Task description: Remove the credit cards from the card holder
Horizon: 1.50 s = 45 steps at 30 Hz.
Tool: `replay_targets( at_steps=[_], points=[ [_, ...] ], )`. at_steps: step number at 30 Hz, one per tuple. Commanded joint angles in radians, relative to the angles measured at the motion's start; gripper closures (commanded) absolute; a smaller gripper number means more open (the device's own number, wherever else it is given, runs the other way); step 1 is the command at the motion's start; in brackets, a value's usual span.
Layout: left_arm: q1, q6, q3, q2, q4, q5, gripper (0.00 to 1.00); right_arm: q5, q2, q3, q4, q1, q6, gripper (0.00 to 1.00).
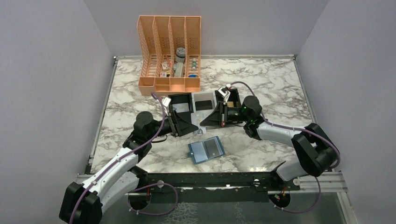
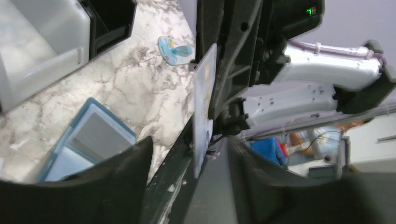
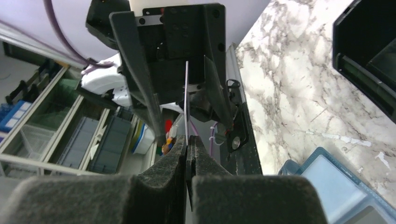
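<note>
The light-blue card holder [image 1: 206,150] lies open and flat on the marble, near the front; it also shows in the left wrist view [image 2: 88,140] and the right wrist view [image 3: 336,186]. A grey card face shows in its right panel [image 1: 214,148]. My right gripper [image 3: 187,144] is shut on a thin pale credit card [image 3: 186,107], seen edge-on and held in the air above the table. My left gripper [image 2: 191,186] is open, facing the right one, its jaws spread on either side of the card's free end [image 2: 204,107]. The two grippers meet behind the holder [image 1: 200,123].
A black-and-white three-compartment tray [image 1: 183,99] stands just behind the grippers, with a dark flat rectangle [image 1: 203,105] in its middle compartment. An orange slotted organiser [image 1: 170,56] stands at the back. A pale blue-and-white packet [image 2: 173,50] lies on the marble by the tray.
</note>
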Motion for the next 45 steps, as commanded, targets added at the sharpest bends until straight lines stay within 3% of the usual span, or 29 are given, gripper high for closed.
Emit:
replay_targets(
  at_steps=[1, 4, 5, 6, 9, 14, 21, 26, 29, 32, 45],
  points=[
    [-0.007, 0.189, 0.130, -0.023, -0.342, -0.143, 0.27, 0.107, -0.088, 0.051, -0.282, 0.008, -0.228, 0.99],
    [-0.007, 0.355, 0.265, -0.032, -0.654, -0.343, 0.15, 0.221, -0.135, 0.074, -0.451, 0.009, -0.348, 0.99],
    [-0.005, 0.391, 0.308, -0.029, -0.743, -0.412, 0.03, 0.260, -0.148, 0.088, -0.506, 0.009, -0.394, 0.99],
    [-0.005, 0.419, 0.347, -0.026, -0.817, -0.484, 0.01, 0.299, -0.159, 0.106, -0.562, 0.009, -0.441, 0.99],
    [-0.006, 0.468, 0.439, -0.020, -0.991, -0.680, 0.01, 0.413, -0.176, 0.165, -0.692, 0.009, -0.576, 0.99],
    [-0.005, 0.490, 0.556, 0.016, -1.189, -0.985, 0.01, 0.526, -0.153, 0.246, -0.769, 0.020, -0.717, 0.99],
    [0.040, 0.516, 0.602, 0.077, -1.259, -1.242, 0.01, 0.855, -0.038, 0.440, -0.892, 0.196, -1.062, 0.99],
    [0.198, 0.580, 0.562, 0.083, -1.201, -1.197, 0.01, 1.053, 0.043, 0.495, -0.860, 0.298, -1.315, 0.99],
    [0.329, 0.591, 0.507, 0.101, -1.137, -1.095, 0.01, 1.101, 0.113, 0.522, -0.844, 0.358, -1.476, 0.99],
    [0.415, 0.568, 0.455, 0.115, -1.091, -1.060, 0.01, 1.105, 0.183, 0.558, -0.829, 0.367, -1.512, 0.99],
    [0.435, 0.576, 0.446, 0.024, -1.048, -1.075, 0.01, 1.196, 0.474, 0.809, -0.943, 0.370, -1.646, 0.99]
  ],
)
